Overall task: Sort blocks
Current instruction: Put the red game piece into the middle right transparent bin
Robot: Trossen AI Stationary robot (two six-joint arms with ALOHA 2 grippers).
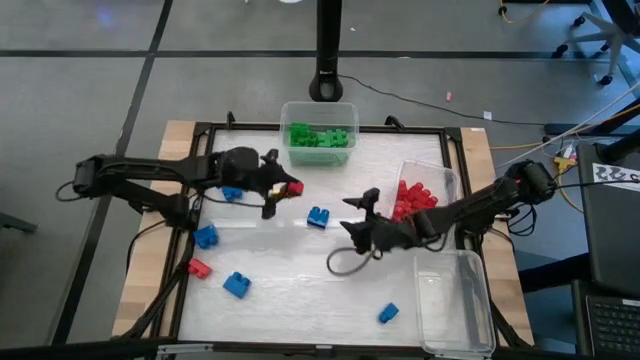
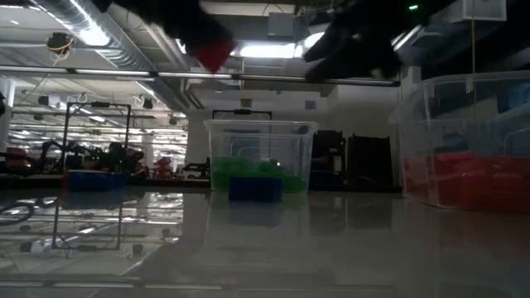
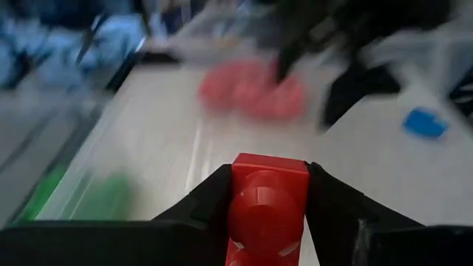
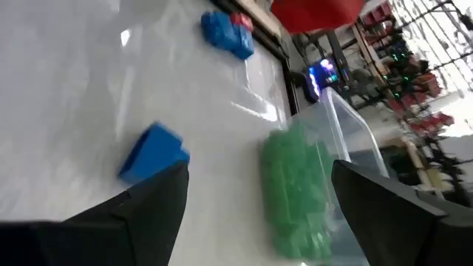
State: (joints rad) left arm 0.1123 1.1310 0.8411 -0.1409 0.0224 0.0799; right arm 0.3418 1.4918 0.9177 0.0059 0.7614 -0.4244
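Left gripper (image 1: 284, 190) clamped on a small red studded plastic brick (image 3: 267, 210), lifted above the white desk (image 1: 290, 300) near the clear tub of green bricks (image 1: 319, 135). Right gripper (image 1: 356, 212) spread wide, empty, near a blue brick (image 1: 318, 217).

No text, label, brand, number or sign could be read in any of the views. At the right edge of the high view a white sheet (image 1: 617, 175) carried a black-and-white printed pattern, but nothing on it was legible.
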